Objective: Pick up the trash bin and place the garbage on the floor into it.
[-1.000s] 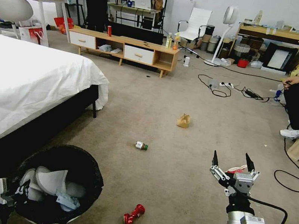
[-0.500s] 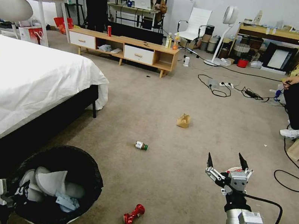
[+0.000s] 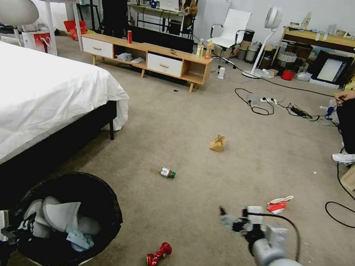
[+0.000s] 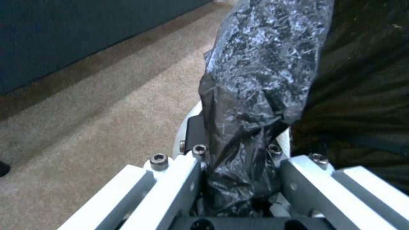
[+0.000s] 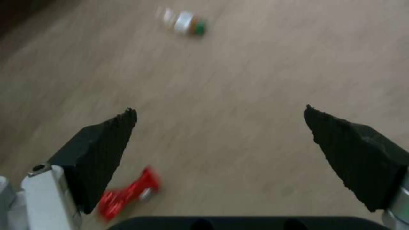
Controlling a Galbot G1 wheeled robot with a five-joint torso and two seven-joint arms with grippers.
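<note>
The right gripper [image 5: 219, 127], jaws spread, is swung left off the carton [image 3: 279, 204] toward the can [image 3: 158, 254] at lower centre, while the bin [image 3: 66, 218] at lower left is pinched by the left gripper [image 4: 241, 169].

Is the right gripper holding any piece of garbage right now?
No. The right gripper is open with bare carpet between its fingers; the crushed red can lies on the floor well away from the fingertips.
</note>
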